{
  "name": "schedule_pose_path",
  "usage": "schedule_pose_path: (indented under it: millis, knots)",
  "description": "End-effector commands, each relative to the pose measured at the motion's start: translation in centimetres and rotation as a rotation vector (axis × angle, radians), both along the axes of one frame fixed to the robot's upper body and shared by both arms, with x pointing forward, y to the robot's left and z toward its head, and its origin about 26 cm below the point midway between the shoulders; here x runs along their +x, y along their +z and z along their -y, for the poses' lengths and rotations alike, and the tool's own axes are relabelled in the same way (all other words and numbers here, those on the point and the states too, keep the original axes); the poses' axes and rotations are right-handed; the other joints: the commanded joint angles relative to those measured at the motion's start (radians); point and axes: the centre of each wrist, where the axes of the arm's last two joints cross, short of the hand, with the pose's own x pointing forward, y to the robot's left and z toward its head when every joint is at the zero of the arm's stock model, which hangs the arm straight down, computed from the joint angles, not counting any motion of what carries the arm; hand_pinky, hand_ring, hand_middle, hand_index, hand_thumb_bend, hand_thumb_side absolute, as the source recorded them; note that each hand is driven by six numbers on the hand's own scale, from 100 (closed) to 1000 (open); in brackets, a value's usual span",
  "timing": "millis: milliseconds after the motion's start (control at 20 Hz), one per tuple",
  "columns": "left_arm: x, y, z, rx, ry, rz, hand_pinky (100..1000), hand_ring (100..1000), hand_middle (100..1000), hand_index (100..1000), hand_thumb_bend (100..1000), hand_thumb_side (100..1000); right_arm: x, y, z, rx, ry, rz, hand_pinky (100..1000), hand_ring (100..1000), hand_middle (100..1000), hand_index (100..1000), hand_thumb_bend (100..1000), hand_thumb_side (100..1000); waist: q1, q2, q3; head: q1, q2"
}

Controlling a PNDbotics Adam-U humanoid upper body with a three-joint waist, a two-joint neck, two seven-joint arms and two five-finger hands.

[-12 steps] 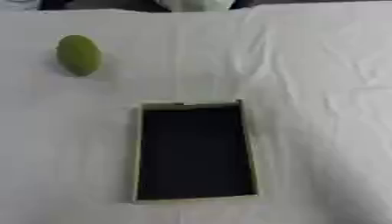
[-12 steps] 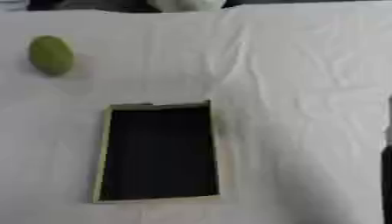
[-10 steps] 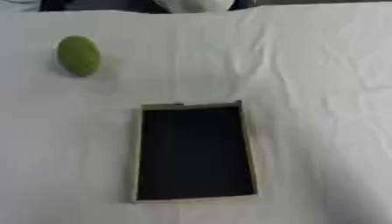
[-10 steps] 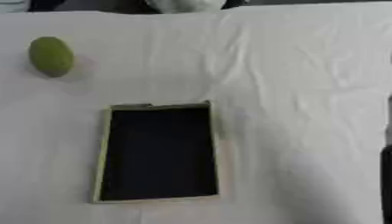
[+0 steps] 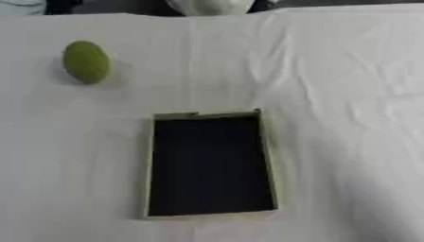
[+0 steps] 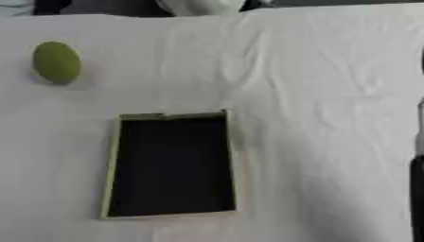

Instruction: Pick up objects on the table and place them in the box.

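With only part of the right robot hand visible, the green oval fruit lies on the cloth-covered bench, well apart from the empty dark box; being rounded, it might roll away if nudged.

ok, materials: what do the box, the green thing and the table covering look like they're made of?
Box: probably cardboard, thin pale walls, matte dark inside. Green thing: smooth matte oval, could be a real fruit or a plastic one; can't tell. Table covering: white cloth, soft creases and folds show.
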Motion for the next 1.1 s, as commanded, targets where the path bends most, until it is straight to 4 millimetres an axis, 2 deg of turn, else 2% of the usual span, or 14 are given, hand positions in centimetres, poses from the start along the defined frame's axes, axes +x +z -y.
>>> schedule_pose_path:
  millis: [50, 400, 500, 700, 900, 1100]
  knots:
    - [0.4, 2.2, -1.9, 0.148, 0.072, -0.020, 604, 660, 635, 793, 100, 363, -0.6, 1.0, 0.2, -0.036, -0.015, 0.026, 762, 896, 606, 822, 100, 510, 0.005, -0.029, -0.002, -0.001, 0.006]
    - [2.7, 4.1, -7.9, 0.412, 0.275, -0.146, 661, 681, 662, 822, 100, 144, -0.6, 0.8, 0.2, -0.057, -0.014, 0.013, 762, 897, 605, 822, 100, 506, 0.021, -0.038, -0.010, -0.002, 0.018]
    - [3.2, 4.4, -9.4, 0.488, 0.320, -0.189, 682, 698, 687, 843, 100, 115, -0.6, 0.8, 0.2, -0.062, -0.013, 0.009, 762, 898, 605, 822, 100, 505, 0.025, -0.039, -0.012, -0.001, 0.020]
    - [4.0, 4.6, -11.8, 0.615, 0.389, -0.282, 703, 719, 726, 898, 100, 141, -0.6, 0.7, 0.2, -0.071, -0.010, 0.002, 762, 898, 604, 823, 100, 502, 0.029, -0.042, -0.016, 0.001, 0.023]
    - [4.1, 4.0, -14.3, 0.728, 0.470, -0.426, 738, 742, 751, 929, 100, 114, -0.6, 0.6, 0.2, -0.078, -0.006, -0.003, 762, 899, 603, 823, 100, 500, 0.032, -0.045, -0.021, 0.007, 0.026]
    - [5.3, 3.4, -15.2, 0.788, 0.522, -0.534, 764, 759, 765, 947, 100, 153, -0.6, 0.5, 0.2, -0.088, -0.004, -0.012, 762, 899, 602, 822, 100, 496, 0.033, -0.048, -0.022, 0.009, 0.030]
